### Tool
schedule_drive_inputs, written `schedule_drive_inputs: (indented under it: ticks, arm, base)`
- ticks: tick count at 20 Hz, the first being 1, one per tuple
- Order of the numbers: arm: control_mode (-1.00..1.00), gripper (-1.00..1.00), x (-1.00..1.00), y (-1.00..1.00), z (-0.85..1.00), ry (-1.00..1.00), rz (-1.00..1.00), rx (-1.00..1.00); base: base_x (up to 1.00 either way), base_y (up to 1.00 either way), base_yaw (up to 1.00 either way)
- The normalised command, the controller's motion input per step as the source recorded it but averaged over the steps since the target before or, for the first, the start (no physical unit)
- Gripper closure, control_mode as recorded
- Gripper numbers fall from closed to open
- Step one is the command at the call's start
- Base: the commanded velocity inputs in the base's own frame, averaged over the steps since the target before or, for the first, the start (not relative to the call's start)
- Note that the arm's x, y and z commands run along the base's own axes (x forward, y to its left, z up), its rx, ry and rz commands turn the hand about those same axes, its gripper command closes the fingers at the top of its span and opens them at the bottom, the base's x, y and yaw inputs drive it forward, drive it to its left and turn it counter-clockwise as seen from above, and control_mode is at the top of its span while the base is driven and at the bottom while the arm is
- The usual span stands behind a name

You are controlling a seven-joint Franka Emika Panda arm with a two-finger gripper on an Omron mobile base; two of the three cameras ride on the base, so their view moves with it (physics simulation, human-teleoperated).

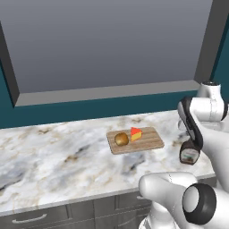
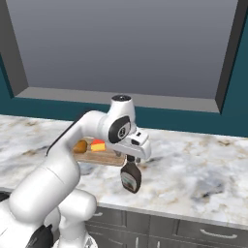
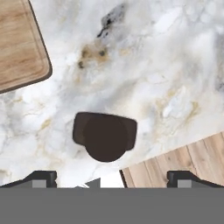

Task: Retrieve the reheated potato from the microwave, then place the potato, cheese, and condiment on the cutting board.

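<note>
Potato and cheese sit side by side on the board, potato on the left half, cheese just right of it, near the middle; right end of the board bare. Board lies flat on the marble surface, below a grey window sill.

Condiment bottle, dark brown with a label, stands upright on the surface to the right of the board, near the front edge, apart from the board. Arm reaches over it; in the right base view the bottle sits directly under the claw.

Hand view looks straight down: bottle's dark round cap centered between the 2 fingertips, which are spread wide at either side of the frame, clear of the bottle. Claw is open, holding nothing, above the bottle. A corner of the board shows at upper left of that view, wood floor at lower right beyond the surface edge.
</note>
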Motion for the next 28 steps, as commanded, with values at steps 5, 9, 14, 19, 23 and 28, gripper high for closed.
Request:
schedule_drive_inputs:
  ticks: [5, 9, 14, 19, 23, 28]
  arm:
    - [-1.0, -1.0, 0.27, -0.05, -0.21, 0.0, 0.12, 0.08]
    - [-1.0, -1.0, 0.25, -0.04, -0.22, 0.0, 0.12, 0.01]
    - [-1.0, -1.0, 0.22, -0.02, -0.21, 0.0, 0.1, 0.0]
    - [-1.0, -1.0, -0.04, -0.09, -0.08, 0.0, 0.02, 0.0]
    - [-1.0, -1.0, -0.17, -0.13, 0.0, 0.0, 0.0, -0.01]
    - [-1.0, -1.0, -0.17, -0.02, 0.0, 0.0, 0.0, 0.0]
  base:
    - [0.0, 0.0, 0.0]
    - [0.0, 0.0, 0.0]
    - [0.0, 0.0, 0.0]
    - [0.0, 0.0, 0.0]
    - [0.0, 0.0, 0.0]
    - [0.0, 0.0, 0.0]
